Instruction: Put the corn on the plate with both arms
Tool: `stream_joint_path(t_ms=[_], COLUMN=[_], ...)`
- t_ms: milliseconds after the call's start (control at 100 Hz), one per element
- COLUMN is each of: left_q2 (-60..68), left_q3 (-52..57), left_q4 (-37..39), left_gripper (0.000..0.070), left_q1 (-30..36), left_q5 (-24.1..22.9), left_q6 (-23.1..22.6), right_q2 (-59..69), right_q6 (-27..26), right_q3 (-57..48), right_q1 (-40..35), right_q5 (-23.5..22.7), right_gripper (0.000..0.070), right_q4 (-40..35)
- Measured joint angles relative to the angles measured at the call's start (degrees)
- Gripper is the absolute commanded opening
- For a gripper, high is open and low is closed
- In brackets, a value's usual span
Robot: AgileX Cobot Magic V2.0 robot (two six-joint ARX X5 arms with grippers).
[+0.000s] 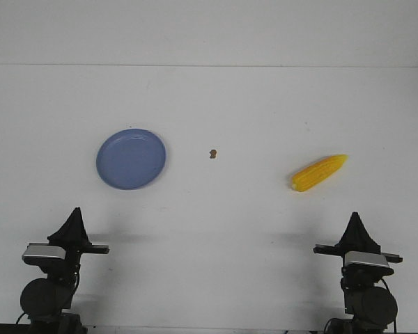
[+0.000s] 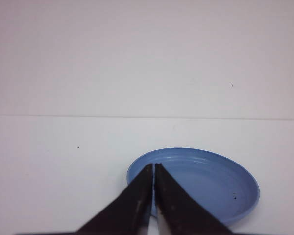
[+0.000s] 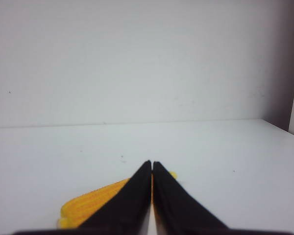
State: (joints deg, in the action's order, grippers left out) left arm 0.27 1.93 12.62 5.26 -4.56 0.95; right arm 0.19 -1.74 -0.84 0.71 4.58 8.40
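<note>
The yellow corn [image 1: 319,172] lies on the white table at the right, tip pointing to the far right. The empty blue plate [image 1: 131,158] sits at the left. My left gripper [image 1: 75,217] is shut and empty at the near left edge, short of the plate; in the left wrist view its closed tips [image 2: 153,166] stand before the plate [image 2: 210,181]. My right gripper [image 1: 354,219] is shut and empty at the near right edge, short of the corn; in the right wrist view its tips [image 3: 152,163] partly hide the corn [image 3: 90,204].
A tiny brown speck [image 1: 212,154] lies on the table between plate and corn. The table's far edge meets a white wall [image 1: 209,31] behind.
</note>
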Motion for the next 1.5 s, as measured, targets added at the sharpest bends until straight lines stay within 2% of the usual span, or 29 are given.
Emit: stream_joint_path(t_ms=[300, 490, 650, 760, 1000, 1190, 1310, 1500], left_q2=[0.00, 1.49, 8.33, 15.19, 30.56, 42.01, 46.99, 51.36], left_q3=[0.57, 8.11, 17.94, 25.51, 42.86, 52.24, 53.68, 53.83], left_q4=[-0.61, -5.92, -15.50, -21.14, -33.99, -45.13, -48.74, -52.35], left_gripper=[0.0012, 0.0012, 0.0012, 0.0012, 0.0012, 0.0012, 0.0012, 0.0012], left_q1=[0.00, 0.00, 0.00, 0.00, 0.00, 0.02, 0.02, 0.02], left_q5=[0.00, 0.00, 0.00, 0.00, 0.00, 0.37, 2.23, 6.05], left_q6=[0.04, 1.92, 3.69, 4.31, 4.35, 4.42, 4.52, 4.50], right_q2=[0.00, -0.02, 0.94, 4.57, 18.71, 29.90, 35.58, 41.18], right_q6=[-0.04, -0.11, -0.24, -1.16, -2.38, -2.62, -2.62, -2.62], right_q3=[0.00, -1.20, -8.31, -14.36, -30.03, -41.48, -45.22, -45.53], right_q1=[0.00, 0.00, 0.00, 0.00, 0.00, 0.00, 0.00, 0.00], right_q5=[0.00, -0.02, -0.02, -0.02, -0.02, -0.02, -0.02, -0.09], right_gripper=[0.0012, 0.0012, 0.0012, 0.0012, 0.0012, 0.0012, 0.0012, 0.0012], right_q4=[1.14, 0.04, -7.04, -14.73, -32.39, -43.54, -47.58, -48.57])
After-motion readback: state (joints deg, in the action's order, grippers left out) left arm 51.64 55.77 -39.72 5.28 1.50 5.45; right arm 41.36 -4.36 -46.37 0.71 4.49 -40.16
